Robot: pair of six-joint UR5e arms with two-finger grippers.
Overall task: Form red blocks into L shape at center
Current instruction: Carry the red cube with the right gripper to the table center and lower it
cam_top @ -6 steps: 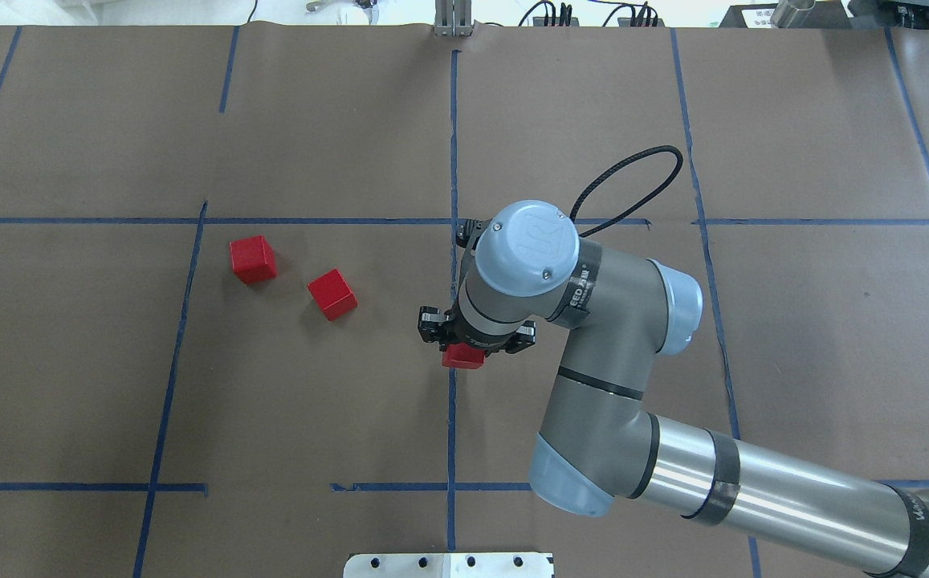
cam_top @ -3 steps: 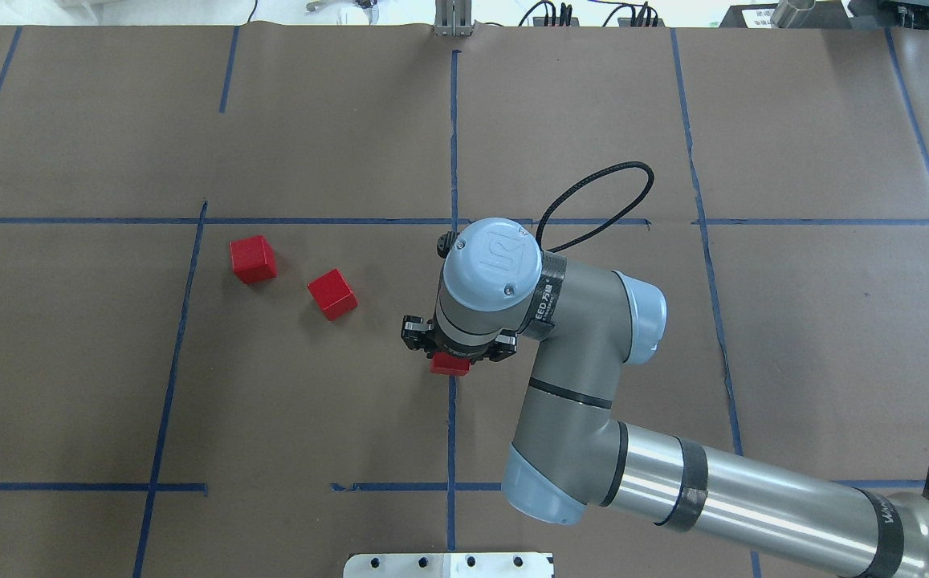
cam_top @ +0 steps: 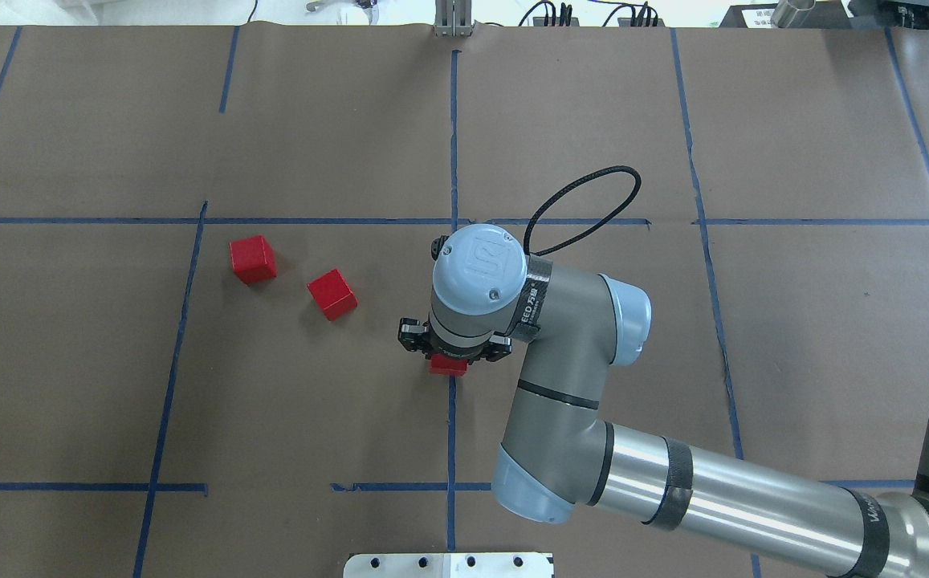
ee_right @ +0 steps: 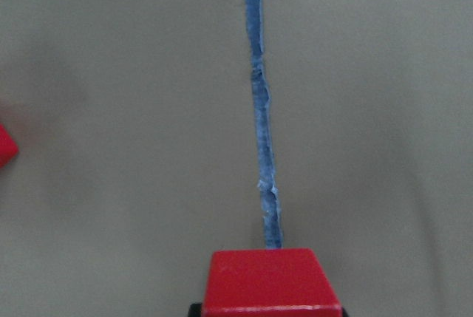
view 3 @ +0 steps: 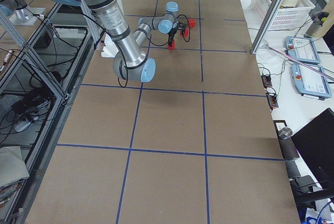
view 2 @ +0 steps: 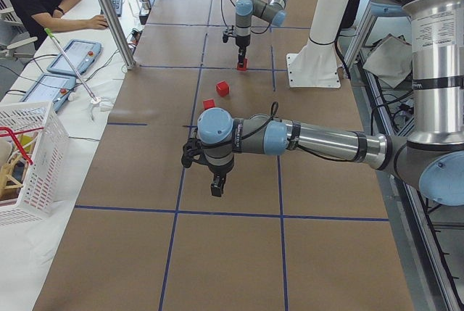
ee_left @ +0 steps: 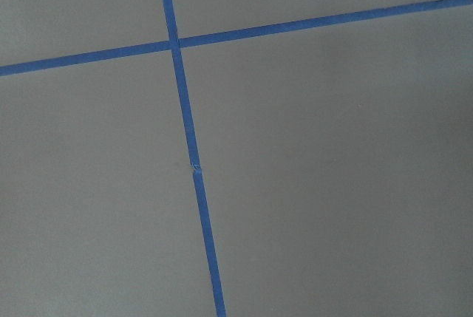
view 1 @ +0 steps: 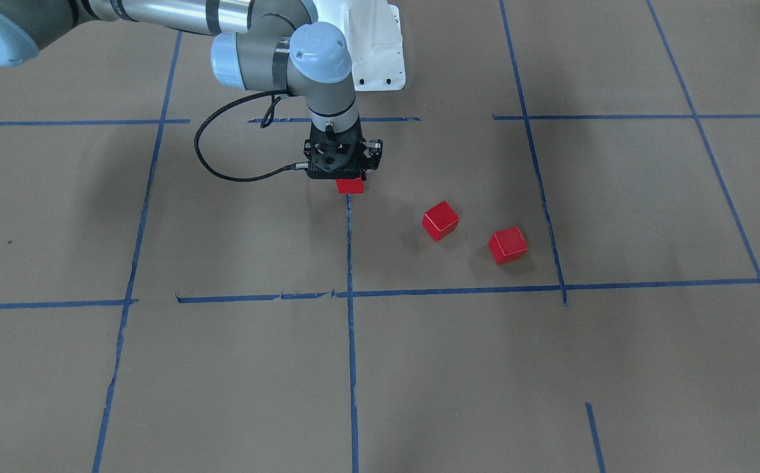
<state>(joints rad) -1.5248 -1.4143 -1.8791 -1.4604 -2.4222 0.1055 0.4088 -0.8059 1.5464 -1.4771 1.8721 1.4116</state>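
- Two fingers of the right end effector [cam_top: 449, 361] point straight down from the wrist and are clamped on the held red block [cam_top: 448, 367].
- The held red block sits directly over the blue tape line [cam_top: 451, 425] in the center [cam_top: 368, 401], low to the surface [cam_top: 71, 361]. Whether it touches the paper cannot be told.
- A black cable [cam_top: 639, 183] loops out from the right wrist.
- On the robot's left of the grasp, apart from it, the nearer loose red block [cam_top: 332, 294] lies turned at an angle to the tape grid.
- The farther loose red block [cam_top: 253, 259] lies beyond that one, near it but not touching.
- The left end effector [view 2: 217, 184] hangs over bare brown paper well away from all three blocks. It shows only in the left side view, and its fingers are wide apart.
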